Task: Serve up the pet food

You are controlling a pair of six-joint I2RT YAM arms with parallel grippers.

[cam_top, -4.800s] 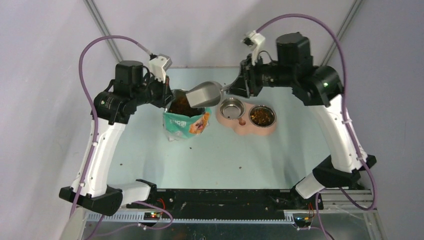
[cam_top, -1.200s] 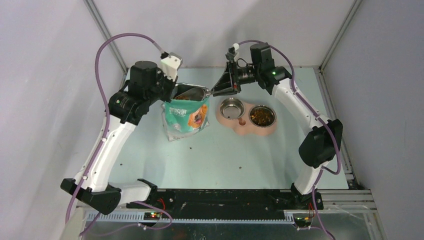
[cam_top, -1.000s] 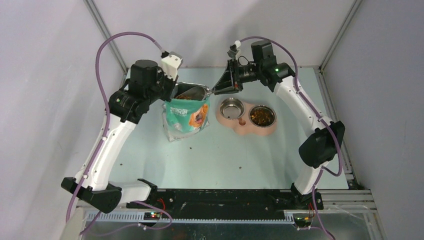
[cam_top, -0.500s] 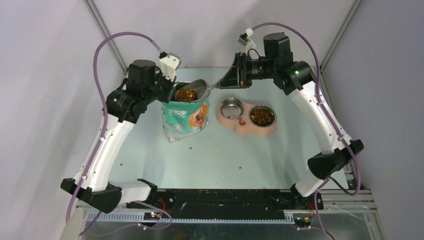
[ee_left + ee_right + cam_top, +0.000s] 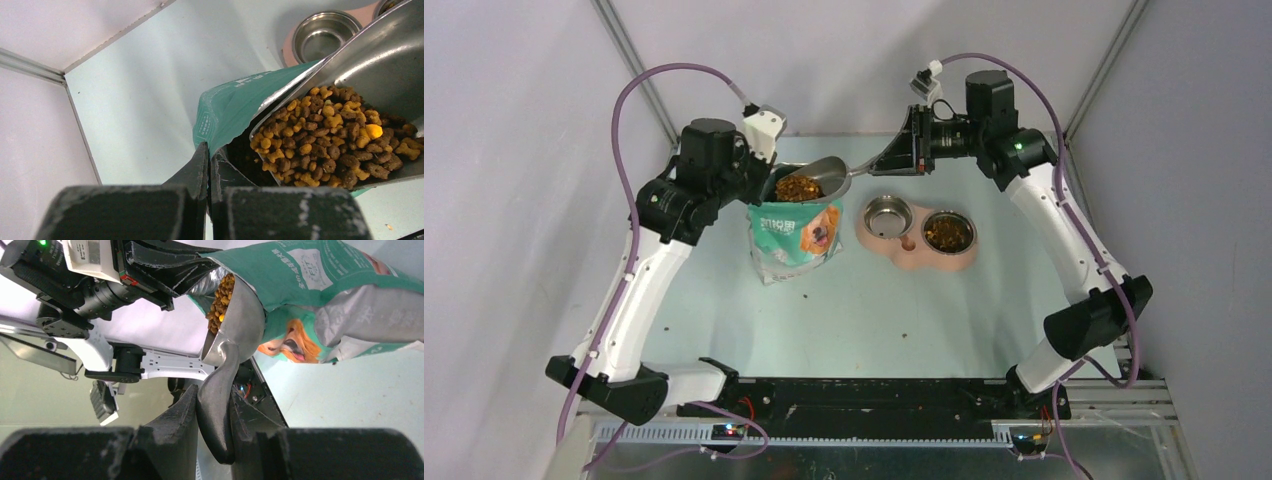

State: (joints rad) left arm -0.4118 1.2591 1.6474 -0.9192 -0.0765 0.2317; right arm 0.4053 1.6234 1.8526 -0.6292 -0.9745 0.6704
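Left gripper (image 5: 208,155) is pinched closed on the rim of the bag (image 5: 792,238), keeping it upright and open. The scoop (image 5: 822,180), buried in the bag a second ago, is now lifted to the mouth, heaped with pet food (image 5: 325,145), with the right gripper (image 5: 212,392) clamped on its handle. So loading looks done; next is carrying it right to the empty bowl (image 5: 887,216), beside the filled bowl (image 5: 948,232).

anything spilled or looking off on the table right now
Yes: a few small brown kibble pellets lie loose on the pale green table, one just in front of the upright teal-green foil bag, another nearer the arm bases. Nothing else stands out.
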